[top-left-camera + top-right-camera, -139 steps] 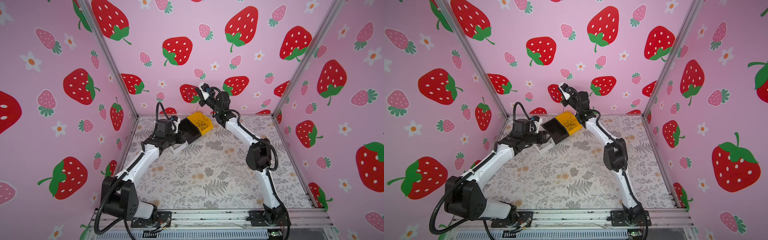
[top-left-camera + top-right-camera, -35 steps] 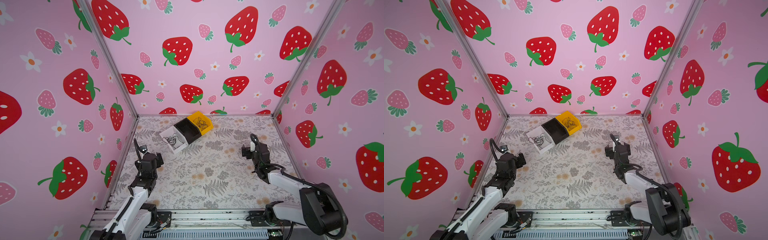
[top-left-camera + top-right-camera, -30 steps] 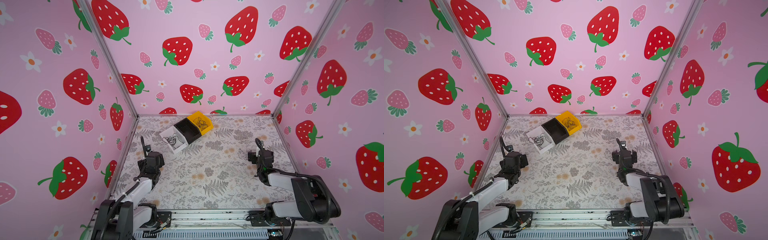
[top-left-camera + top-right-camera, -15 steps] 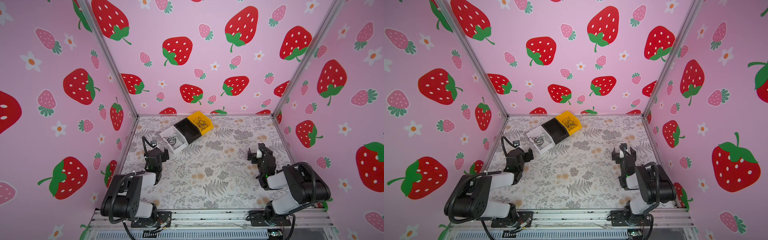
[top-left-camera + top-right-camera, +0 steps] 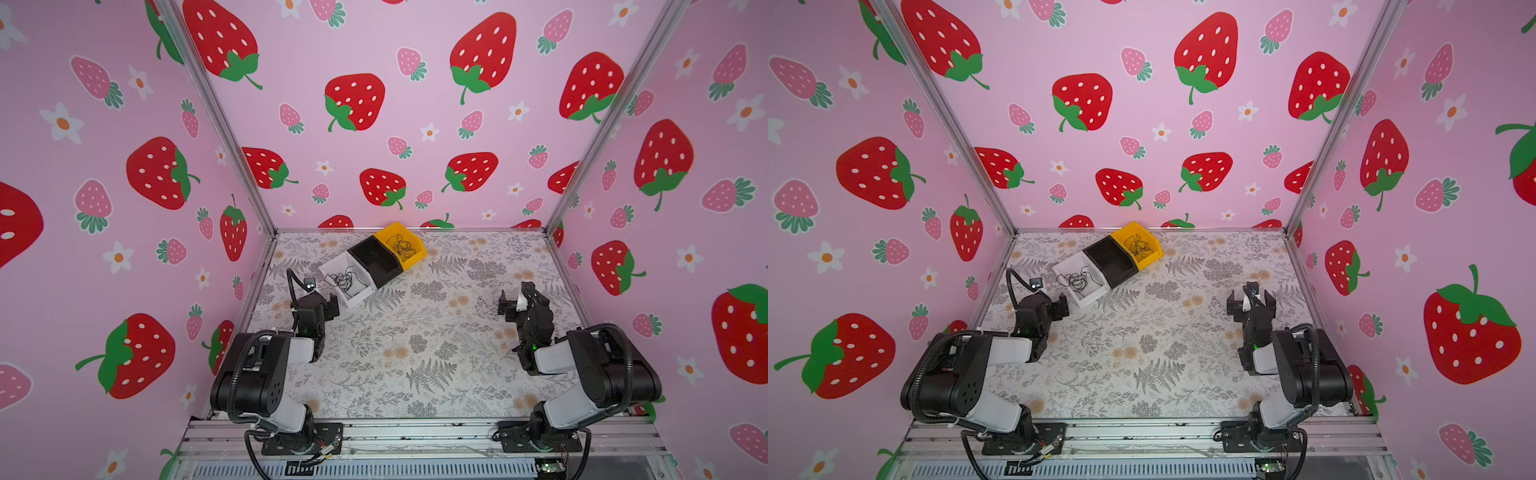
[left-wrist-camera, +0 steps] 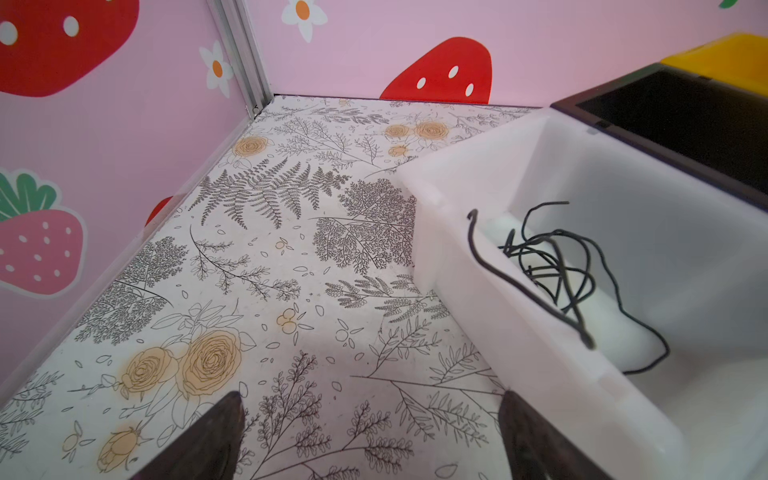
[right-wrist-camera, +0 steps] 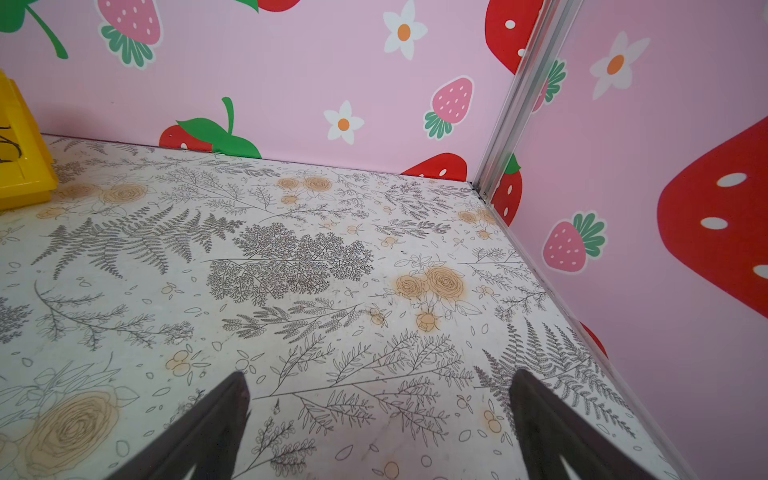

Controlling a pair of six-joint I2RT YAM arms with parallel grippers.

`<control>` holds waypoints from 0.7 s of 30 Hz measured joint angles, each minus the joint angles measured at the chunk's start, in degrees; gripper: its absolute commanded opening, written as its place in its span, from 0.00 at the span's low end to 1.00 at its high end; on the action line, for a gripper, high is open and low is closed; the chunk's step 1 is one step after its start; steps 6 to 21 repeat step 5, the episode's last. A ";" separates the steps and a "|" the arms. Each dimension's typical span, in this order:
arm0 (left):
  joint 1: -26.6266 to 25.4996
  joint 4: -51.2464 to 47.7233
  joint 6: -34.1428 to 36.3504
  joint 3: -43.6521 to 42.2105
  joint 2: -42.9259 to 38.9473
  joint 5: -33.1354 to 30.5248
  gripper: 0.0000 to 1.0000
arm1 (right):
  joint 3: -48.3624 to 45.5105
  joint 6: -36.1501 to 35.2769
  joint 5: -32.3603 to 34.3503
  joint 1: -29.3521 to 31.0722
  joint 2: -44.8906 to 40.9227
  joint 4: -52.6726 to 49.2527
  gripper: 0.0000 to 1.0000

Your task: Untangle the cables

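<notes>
A loose bundle of thin black cables (image 5: 343, 280) (image 5: 1077, 281) lies in the white bin (image 5: 361, 293), and one strand hangs over the bin's wall in the left wrist view (image 6: 557, 266). A second tangle of cables (image 5: 401, 246) (image 5: 1139, 245) sits in the yellow bin (image 5: 415, 253). My left gripper (image 5: 322, 303) (image 5: 1054, 309) (image 6: 372, 401) hovers low just in front of the white bin, open and empty. On the right side of the table my right gripper (image 5: 515, 297) (image 5: 1250, 300) (image 7: 380, 377) is open and empty over bare mat.
A black bin (image 5: 376, 259) (image 6: 681, 120) stands between the white and yellow bins in a slanted row near the back wall. Both arms are folded back low by the front rail (image 5: 415, 428). Pink walls enclose the floral mat (image 5: 415, 332) on three sides.
Both arms have left the bins, come down and folded back toward the front. Over the last second the grippers settled low, still open. The cables in both bins have not moved.
</notes>
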 measured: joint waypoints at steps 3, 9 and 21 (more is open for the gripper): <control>0.00 -0.07 0.00 0.00 0.00 0.00 0.96 | 0.50 0.02 -0.04 0.00 0.11 -0.42 0.99; 0.00 -0.09 0.00 0.00 0.00 0.00 0.96 | 0.79 0.04 -0.04 -0.04 0.13 -0.44 0.99; 0.00 -0.09 0.00 0.00 0.00 0.00 0.96 | 0.79 0.04 -0.04 -0.04 0.13 -0.44 0.99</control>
